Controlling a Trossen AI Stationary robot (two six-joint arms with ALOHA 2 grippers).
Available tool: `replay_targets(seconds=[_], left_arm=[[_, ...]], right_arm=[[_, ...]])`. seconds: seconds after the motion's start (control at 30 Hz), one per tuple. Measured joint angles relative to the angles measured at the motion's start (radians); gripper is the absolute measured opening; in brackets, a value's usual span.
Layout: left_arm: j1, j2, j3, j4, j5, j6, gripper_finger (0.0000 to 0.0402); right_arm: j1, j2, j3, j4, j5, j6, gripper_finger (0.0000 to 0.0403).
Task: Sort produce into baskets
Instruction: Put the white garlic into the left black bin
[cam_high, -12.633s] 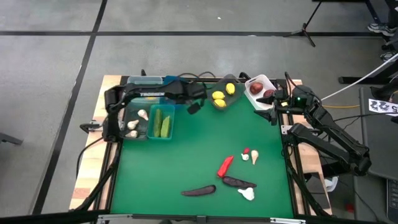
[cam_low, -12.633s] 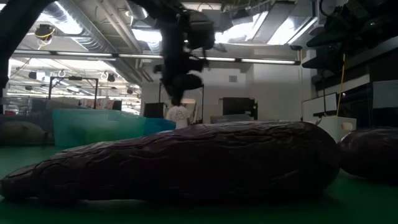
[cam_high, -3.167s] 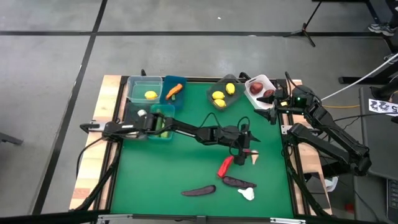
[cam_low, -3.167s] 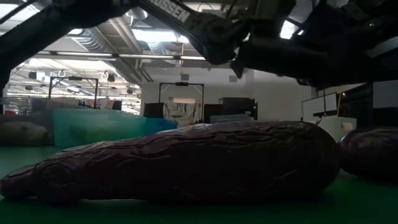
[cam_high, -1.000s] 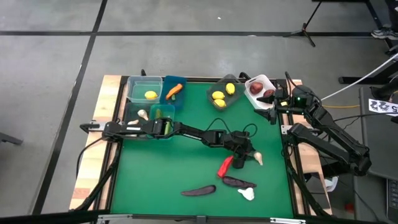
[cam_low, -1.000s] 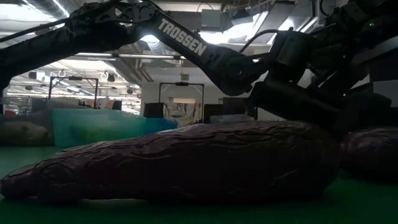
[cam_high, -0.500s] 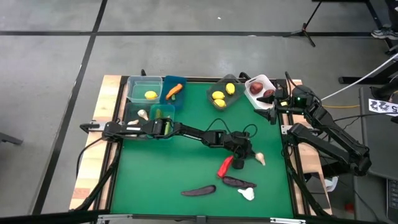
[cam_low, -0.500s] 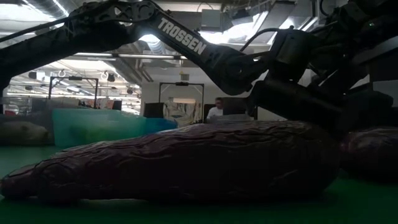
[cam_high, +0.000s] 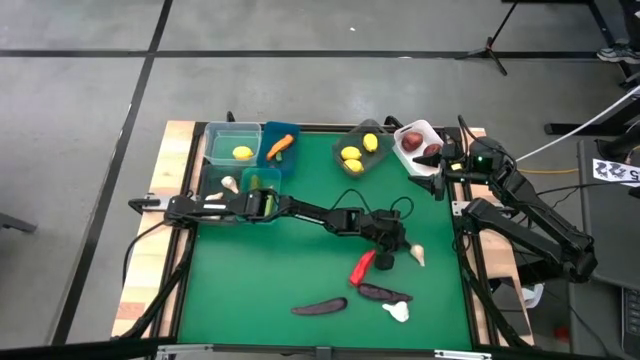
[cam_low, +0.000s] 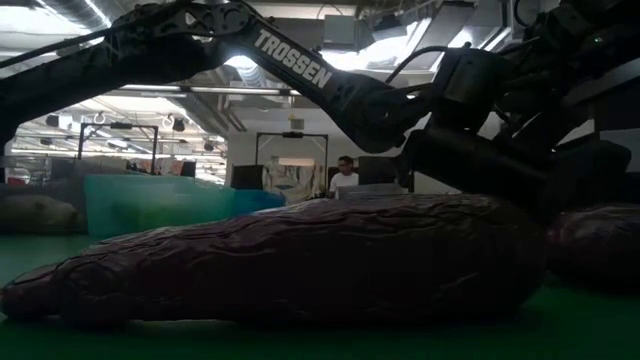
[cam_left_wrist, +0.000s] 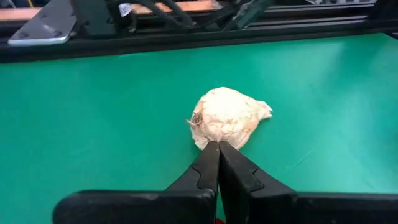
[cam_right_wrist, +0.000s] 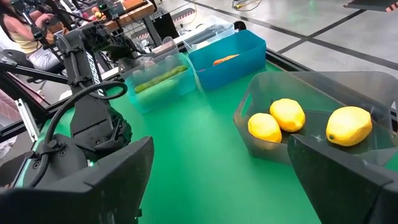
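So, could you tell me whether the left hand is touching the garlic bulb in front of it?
Touching, it seems: in the left wrist view the shut left hand has its tips against the garlic bulb's near edge, no gap showing.

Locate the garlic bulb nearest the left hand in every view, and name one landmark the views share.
High view: garlic bulb right of centre, beside the left hand.
Low view: not visible.
Left wrist view: centre, just past the shut hand.
Right wrist view: not in it.
Shared landmark: green mat.
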Motion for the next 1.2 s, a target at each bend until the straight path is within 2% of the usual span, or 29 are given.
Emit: replay_targets(seconds=[0.27,0.43,0.57,0.87,1.2], left_arm=[[0.015,-0.078,0.001,-0.149,-0.002,0.023,0.0000],[0.019,-0.127,0.001,-0.308,-0.006,0.057,0.0000],[0.019,-0.169,0.000,-0.474,-0.067,0.105,0.0000],[0.019,-0.246,0.000,-0.588,-0.105,0.132,0.0000],[0.019,-0.331,0.000,-0.827,-0.186,0.158,0.0000]], right_arm=[[0.000,0.000,0.000,0.000,0.000,0.000,0.0369],[-0.001,0.000,0.000,0.000,0.000,0.000,0.0369],[-0.001,0.000,0.000,0.000,0.000,0.000,0.0369],[0.000,0.000,0.000,0.001,0.007,0.000,0.0369],[0.000,0.000,0.000,0.001,0.008,0.000,0.0369]])
